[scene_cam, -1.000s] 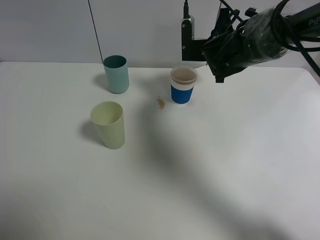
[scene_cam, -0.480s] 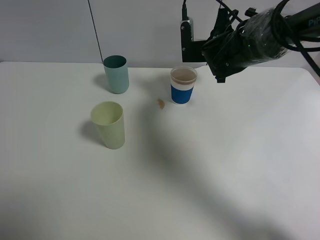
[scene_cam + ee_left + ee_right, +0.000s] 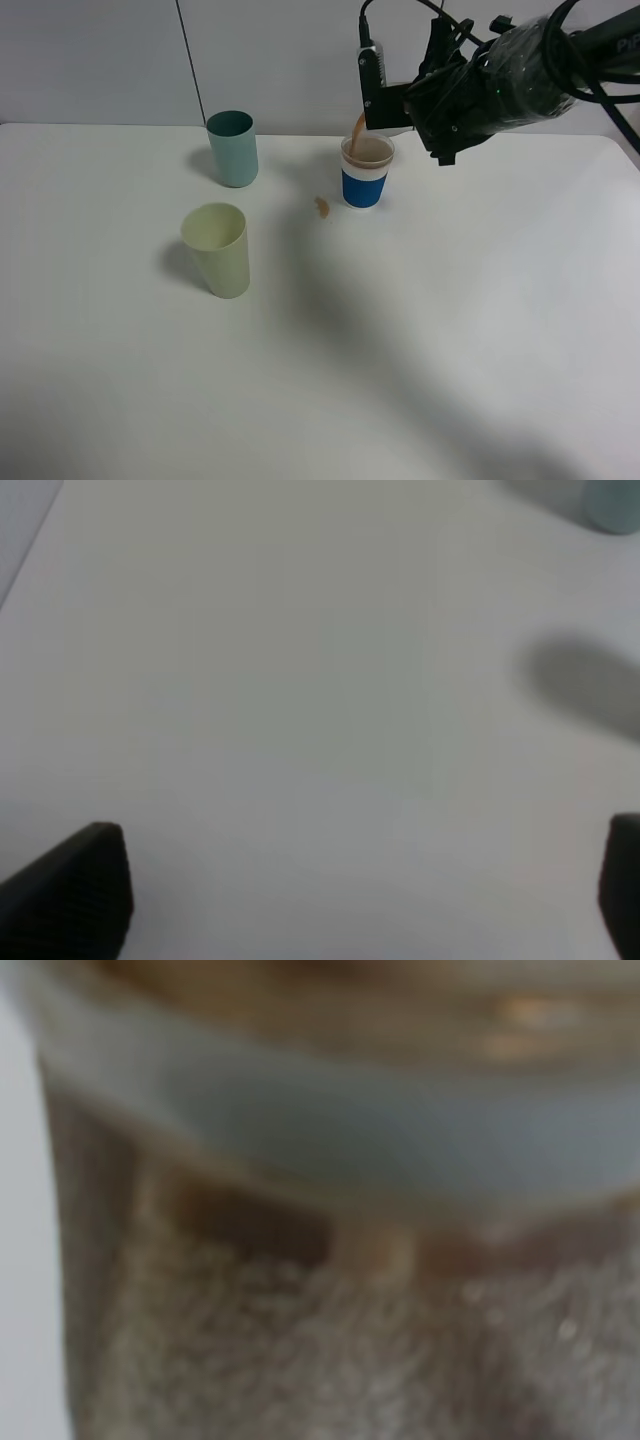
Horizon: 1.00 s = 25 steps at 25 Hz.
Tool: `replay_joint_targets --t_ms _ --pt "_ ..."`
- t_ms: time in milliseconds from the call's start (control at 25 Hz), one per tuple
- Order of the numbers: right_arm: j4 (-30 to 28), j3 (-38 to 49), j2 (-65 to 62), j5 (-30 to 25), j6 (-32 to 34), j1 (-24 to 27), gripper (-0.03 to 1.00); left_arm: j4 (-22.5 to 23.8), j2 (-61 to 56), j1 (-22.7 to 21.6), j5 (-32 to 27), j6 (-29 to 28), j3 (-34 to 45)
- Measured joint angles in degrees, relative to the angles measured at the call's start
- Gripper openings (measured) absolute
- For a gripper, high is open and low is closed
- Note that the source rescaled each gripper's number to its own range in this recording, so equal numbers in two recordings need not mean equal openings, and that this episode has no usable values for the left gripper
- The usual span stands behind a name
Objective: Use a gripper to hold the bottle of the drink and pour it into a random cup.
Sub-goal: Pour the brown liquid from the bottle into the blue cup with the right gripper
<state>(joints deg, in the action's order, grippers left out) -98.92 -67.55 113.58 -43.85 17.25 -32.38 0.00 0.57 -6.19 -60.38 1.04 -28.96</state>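
Exterior high: pouring under way. Black right gripper (image 3: 385, 95) above short white blue-banded cup (image 3: 365, 175), jaws clamped on small clear plastic bottle (image 3: 330, 1130), tipped; brown tea-coloured drink (image 3: 357, 128) streaming into cup. Left gripper (image 3: 360, 890) jaws apart, idle over white counter (image 3: 300, 680). Next, likely: keep stream inside rim, then tip upright.

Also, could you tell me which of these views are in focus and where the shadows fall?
Exterior high view: sharp, evenly lit, soft shadows left of the teal cup and pale green cup, a broad faint shadow across the table. Left wrist view: soft, two blurry shadow patches. Right wrist view: wholly out of focus, the bottle filling it.
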Motion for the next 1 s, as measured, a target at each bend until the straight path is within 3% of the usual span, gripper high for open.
replay_joint_targets --t_ms 1000 --pt "0.0 0.0 0.0 -0.2 -0.7 0.6 0.01 0.0 0.0 0.0 0.0 0.0 0.0"
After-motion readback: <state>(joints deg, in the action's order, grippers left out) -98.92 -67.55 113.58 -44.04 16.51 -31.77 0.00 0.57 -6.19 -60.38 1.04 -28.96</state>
